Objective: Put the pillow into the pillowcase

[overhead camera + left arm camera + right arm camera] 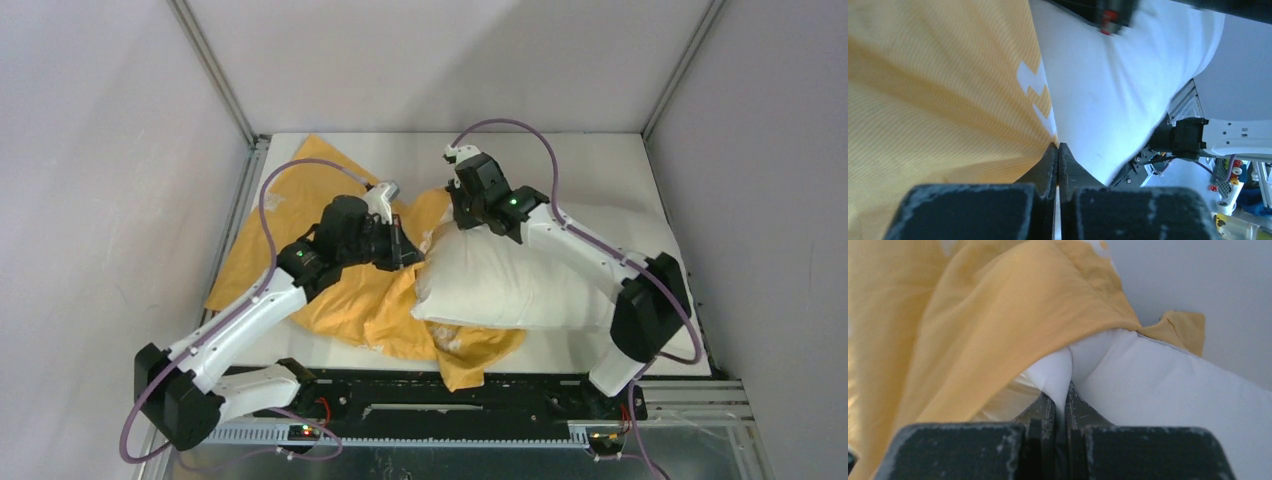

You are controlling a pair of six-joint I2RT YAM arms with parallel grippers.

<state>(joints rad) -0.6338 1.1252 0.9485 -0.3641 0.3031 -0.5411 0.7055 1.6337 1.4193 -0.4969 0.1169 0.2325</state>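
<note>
The white pillow (510,285) lies at the table's middle right, its left end against the orange-yellow pillowcase (290,215), which is crumpled across the left half with a flap under the pillow's near edge. My left gripper (402,248) is shut on the pillowcase's edge (938,100) right beside the pillow (1108,90); its tips meet (1058,149) where orange meets white. My right gripper (462,215) is shut on a pinched fold of the pillow (1173,390) at its far left corner, its tips (1066,392) just under the draped pillowcase (998,325). No blue face shows.
The white table (600,170) is boxed in by grey walls with metal corner posts (215,70). A black mounting rail (450,395) runs along the near edge. The right arm's base (1193,137) shows in the left wrist view.
</note>
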